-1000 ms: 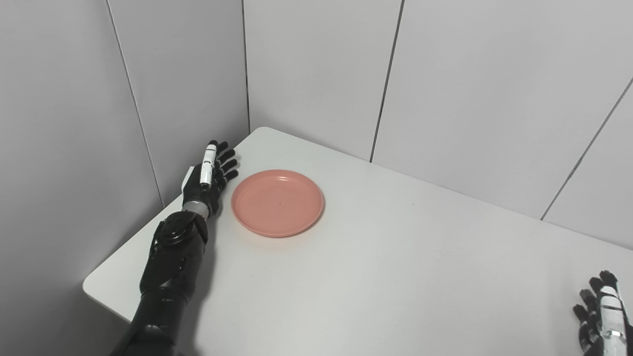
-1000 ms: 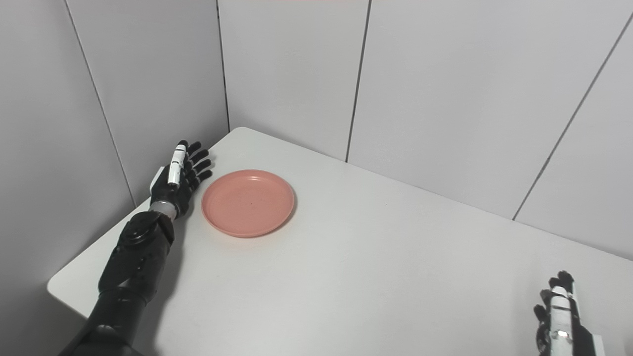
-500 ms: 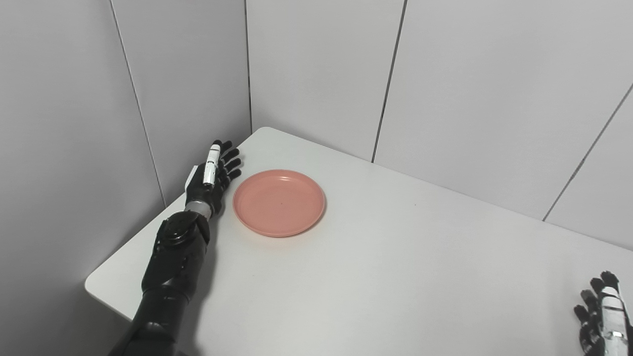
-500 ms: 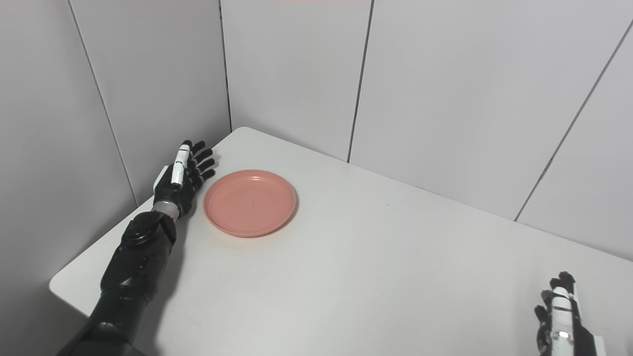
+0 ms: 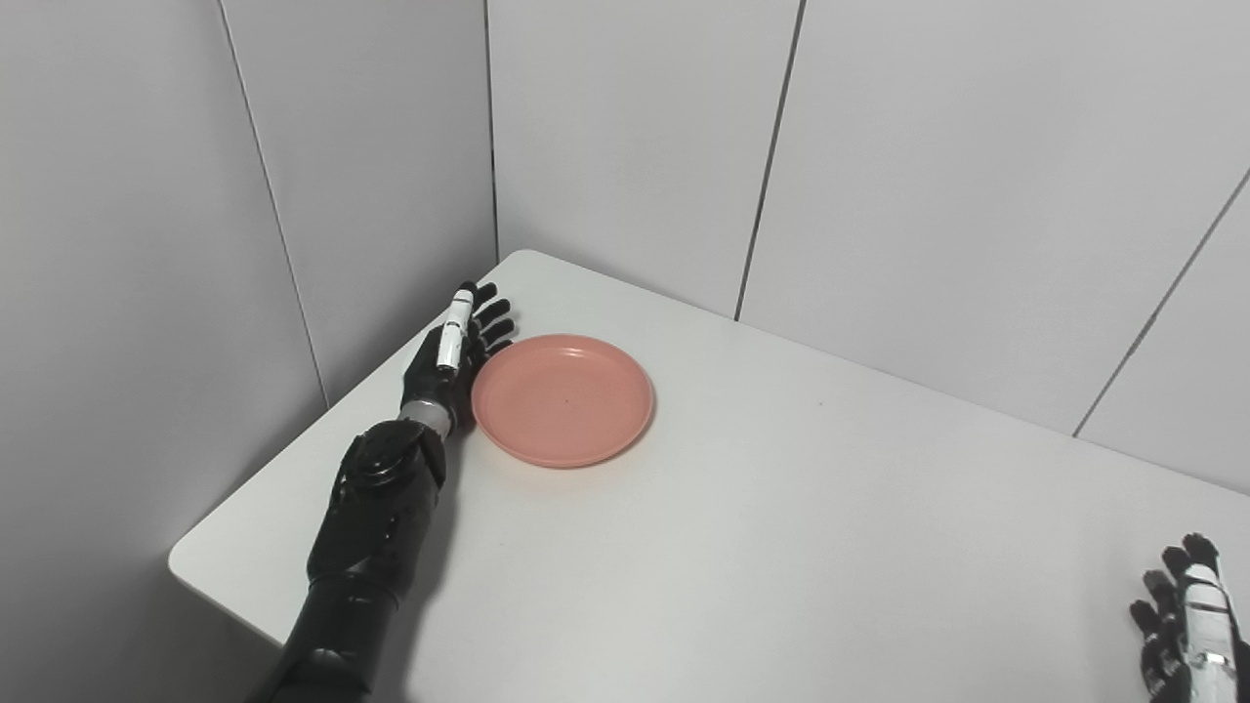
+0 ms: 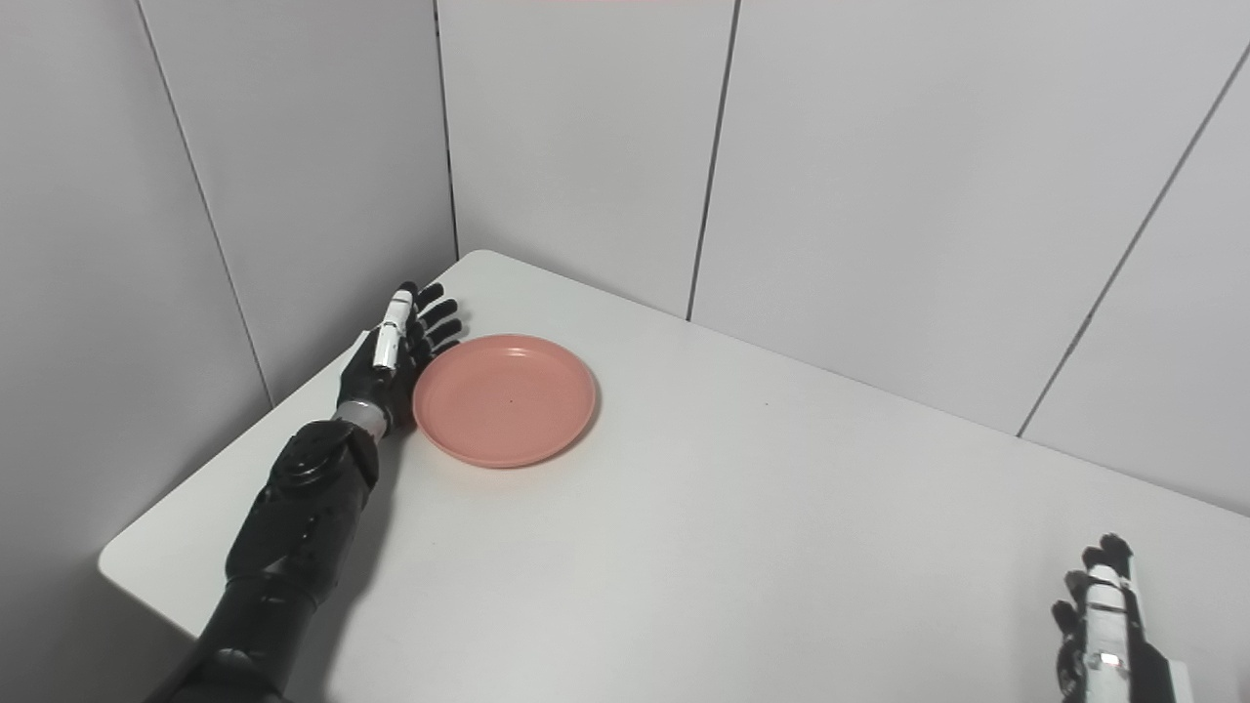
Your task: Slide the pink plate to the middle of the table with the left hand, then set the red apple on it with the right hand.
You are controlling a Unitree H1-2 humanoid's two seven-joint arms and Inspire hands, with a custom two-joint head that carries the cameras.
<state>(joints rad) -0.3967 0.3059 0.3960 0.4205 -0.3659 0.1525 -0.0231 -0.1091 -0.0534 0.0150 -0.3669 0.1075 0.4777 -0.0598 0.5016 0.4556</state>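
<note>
Left eye view: pink plate [image 5: 562,398] on white table [image 5: 781,547], far-left corner. Left hand [image 5: 453,353], fingers spread, edge-on against plate's left rim. Right hand [image 5: 1187,625], fingers apart, empty, bottom right.

A salmon-pink plate [image 5: 563,398] is sitting on a plain white table [image 5: 781,547] (grey-panelled walls [image 5: 977,195] behind), flanked by black-and-white hands [image 5: 451,353].

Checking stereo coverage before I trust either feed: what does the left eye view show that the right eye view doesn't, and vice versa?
Left eye only: nothing of note; its framing sits slightly further left.

Right eye only: a small white piece at the bottom edge beside the right hand; I cannot tell what it is.

Both: the left hand, fingers apart, against the left rim of the pink plate on the white table; the right hand low at bottom right, holding nothing. No apple in either.
</note>
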